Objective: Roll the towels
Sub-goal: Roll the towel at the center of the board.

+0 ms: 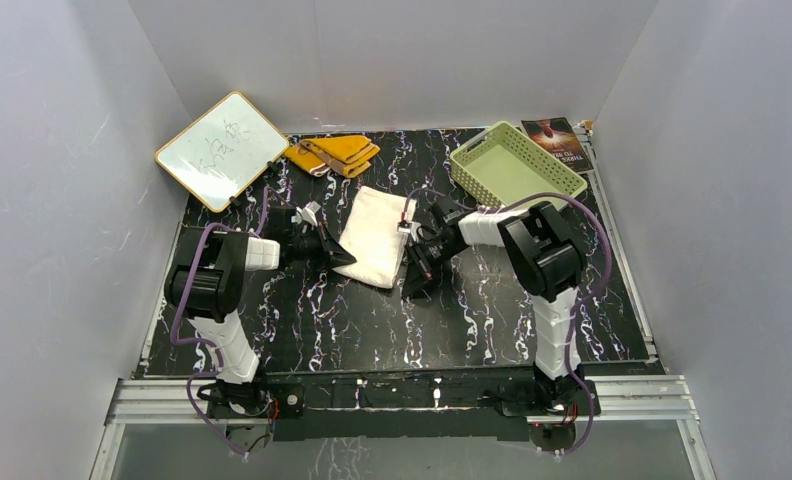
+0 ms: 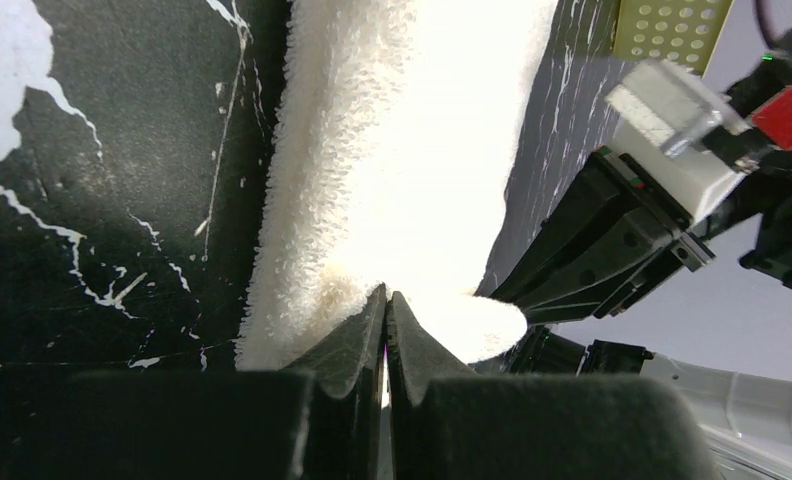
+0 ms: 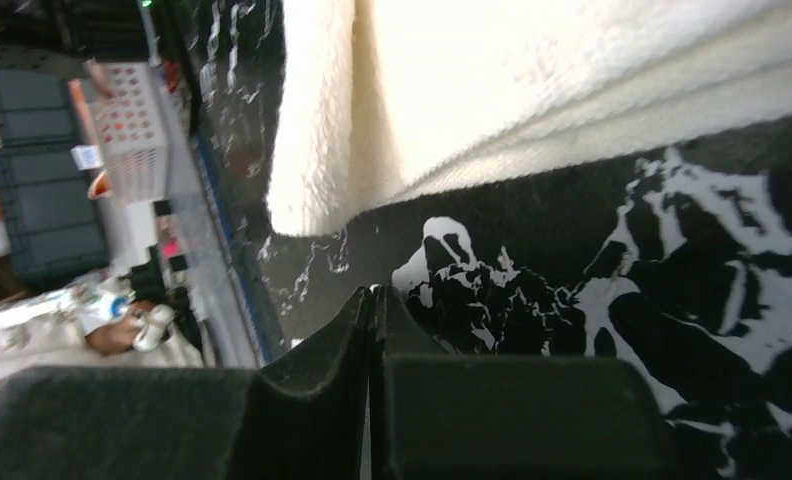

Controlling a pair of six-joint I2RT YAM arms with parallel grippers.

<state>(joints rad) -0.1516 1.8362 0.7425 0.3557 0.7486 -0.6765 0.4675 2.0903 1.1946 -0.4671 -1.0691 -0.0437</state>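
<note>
A cream-white towel (image 1: 377,238) lies flat in the middle of the black marbled table, seen close in the left wrist view (image 2: 402,150) and the right wrist view (image 3: 532,80). A mustard-yellow towel (image 1: 334,153) lies folded at the back, out of both arms' reach. My left gripper (image 1: 350,258) (image 2: 387,295) is shut, its tips pressed against the cream towel's left near edge, with nothing seen between them. My right gripper (image 1: 410,290) (image 3: 372,292) is shut too, over bare table just short of the towel's near right corner.
A pale green slotted basket (image 1: 517,165) stands at the back right, with a dark book (image 1: 557,140) behind it. A white board with a wooden frame (image 1: 222,148) lies at the back left. Grey walls close in three sides.
</note>
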